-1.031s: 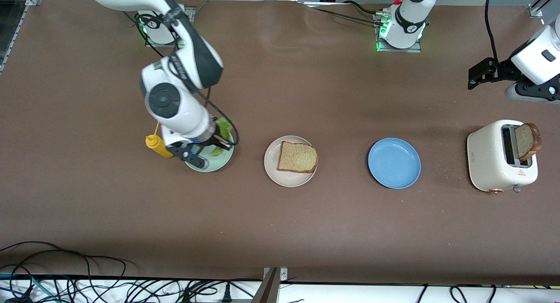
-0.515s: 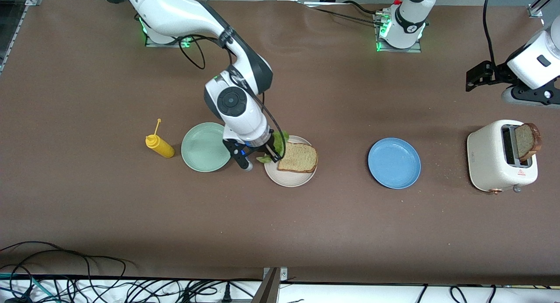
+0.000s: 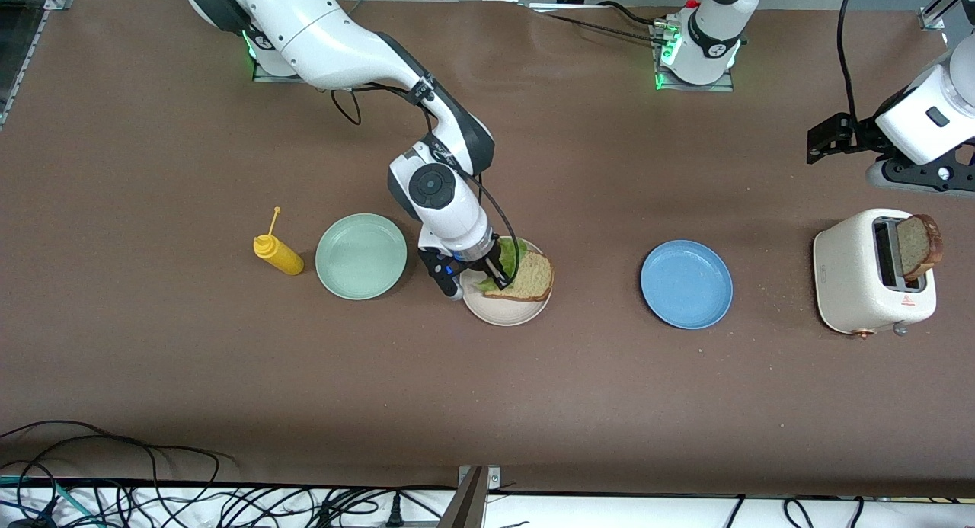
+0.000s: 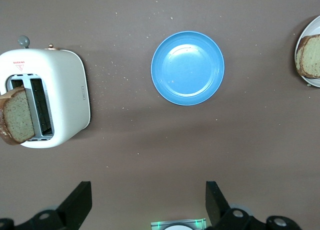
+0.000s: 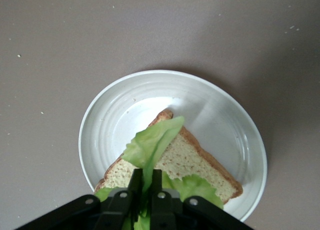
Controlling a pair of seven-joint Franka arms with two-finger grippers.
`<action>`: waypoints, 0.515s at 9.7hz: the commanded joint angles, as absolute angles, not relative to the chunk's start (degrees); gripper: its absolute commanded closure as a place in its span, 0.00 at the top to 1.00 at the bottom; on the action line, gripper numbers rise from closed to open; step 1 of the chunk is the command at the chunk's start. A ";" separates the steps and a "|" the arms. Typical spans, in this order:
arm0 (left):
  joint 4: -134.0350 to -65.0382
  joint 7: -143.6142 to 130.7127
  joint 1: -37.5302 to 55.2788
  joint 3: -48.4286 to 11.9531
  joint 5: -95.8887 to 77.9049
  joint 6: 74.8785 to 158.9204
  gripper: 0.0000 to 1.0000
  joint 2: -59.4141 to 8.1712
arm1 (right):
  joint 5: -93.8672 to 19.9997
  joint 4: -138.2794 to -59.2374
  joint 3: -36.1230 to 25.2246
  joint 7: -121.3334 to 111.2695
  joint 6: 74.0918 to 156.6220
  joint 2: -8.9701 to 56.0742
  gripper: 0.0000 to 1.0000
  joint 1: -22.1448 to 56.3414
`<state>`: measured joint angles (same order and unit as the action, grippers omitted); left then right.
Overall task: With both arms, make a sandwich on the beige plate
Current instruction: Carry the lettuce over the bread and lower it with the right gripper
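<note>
Now lettuce in R gripper over bread

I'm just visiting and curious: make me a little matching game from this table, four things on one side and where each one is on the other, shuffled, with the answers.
Things:
1. lettuce leaf
2. second bread slice
3. mustard bottle
4. blue plate

Places:
A. between the beige plate and the toaster
B. sticking up out of the toaster
C. in the right claw, over the bread on the beige plate
D. beside the green plate, toward the right arm's end of the table

Pairs: 1-C, 2-B, 3-D, 4-A
</note>
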<state>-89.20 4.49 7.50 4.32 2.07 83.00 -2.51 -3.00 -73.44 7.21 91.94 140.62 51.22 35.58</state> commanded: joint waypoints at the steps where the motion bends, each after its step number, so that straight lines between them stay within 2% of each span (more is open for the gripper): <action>1: -89.03 4.48 7.21 3.78 3.34 82.62 1.00 -2.29 | -2.02 -71.02 6.59 93.16 140.27 51.95 1.00 36.39; 5: -89.12 4.57 7.21 3.78 3.34 82.62 1.00 -2.29 | -1.32 -71.02 4.40 92.03 138.88 49.49 1.00 36.04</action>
<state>-89.20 4.49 7.50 4.32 2.07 83.00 -2.55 -2.55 -71.59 5.87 91.89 140.55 51.05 35.63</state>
